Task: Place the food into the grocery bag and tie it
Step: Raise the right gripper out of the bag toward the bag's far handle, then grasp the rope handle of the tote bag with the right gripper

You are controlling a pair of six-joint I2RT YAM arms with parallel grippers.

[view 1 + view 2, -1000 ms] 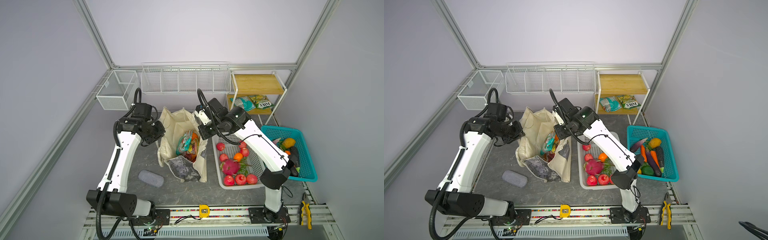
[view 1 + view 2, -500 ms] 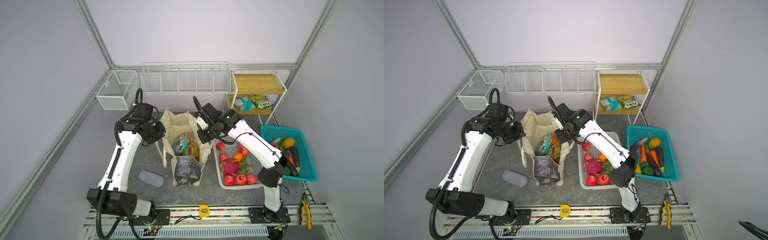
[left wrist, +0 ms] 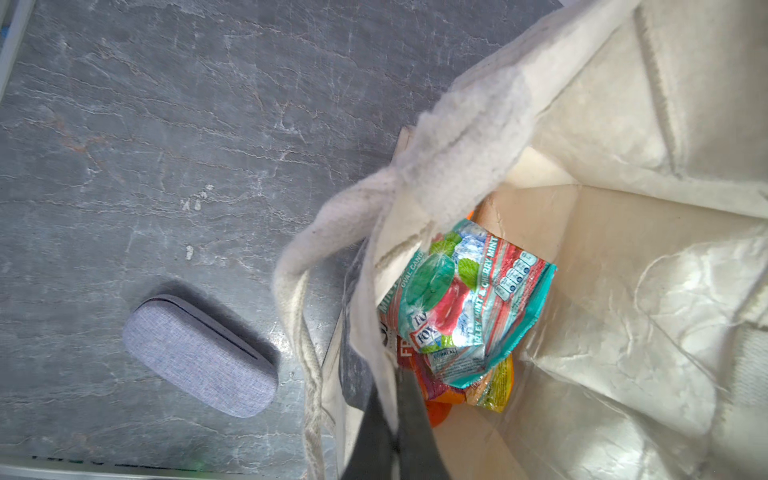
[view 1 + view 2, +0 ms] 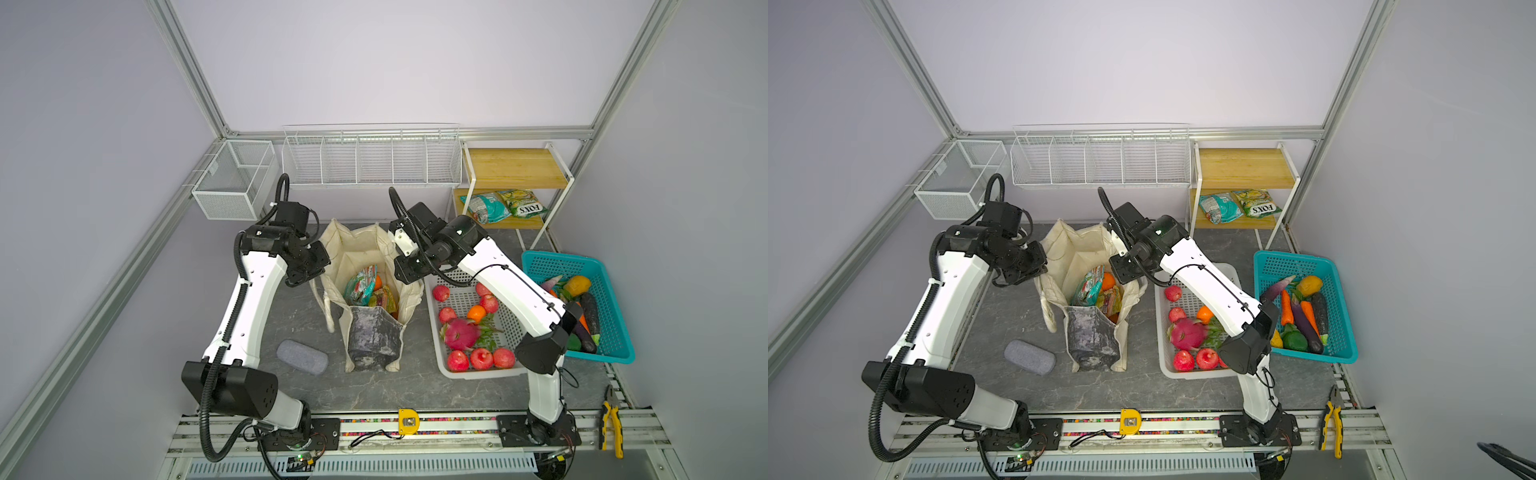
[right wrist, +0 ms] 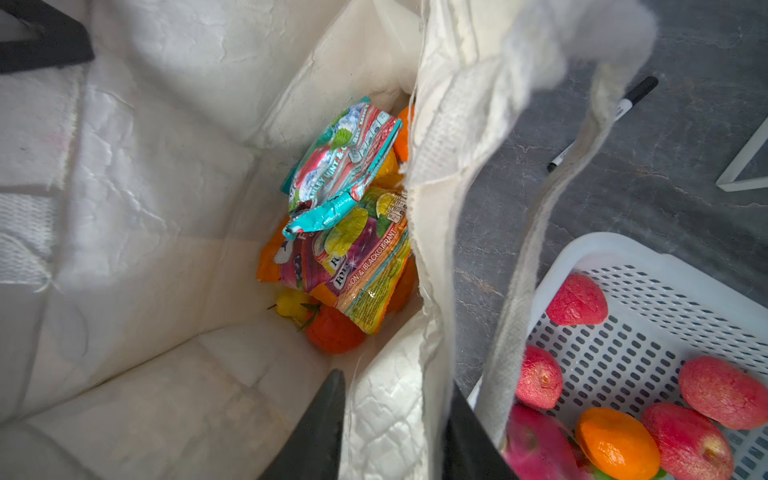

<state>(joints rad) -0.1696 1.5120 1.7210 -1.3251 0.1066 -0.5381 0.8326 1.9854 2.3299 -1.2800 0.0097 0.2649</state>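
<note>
Grey slate tabletop [image 4: 415,386], grocery bag [image 4: 355,253] standing upright right between my arms: left gripper [image 3: 390,432] pinches its left rim, right gripper [image 5: 395,399] sits with jaws apart straddling the right wall, handles [image 3: 299,291] drooping outside. Teal mint packet [image 5: 340,166], lemon-blackcurrant packet [image 5: 357,257] and orange fruit [image 5: 332,330] are inside; red apples [image 4: 482,358] wait in the white basket [image 4: 478,375], nearer my right arm.

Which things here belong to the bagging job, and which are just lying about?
Job: canvas tote, mint candy packet, blackcurrant candy packet, red apples, orange, dragon fruit, eggplant, carrot, shelf packets.
Lying about: grey fabric case, black marker, pliers, wire racks.
</note>
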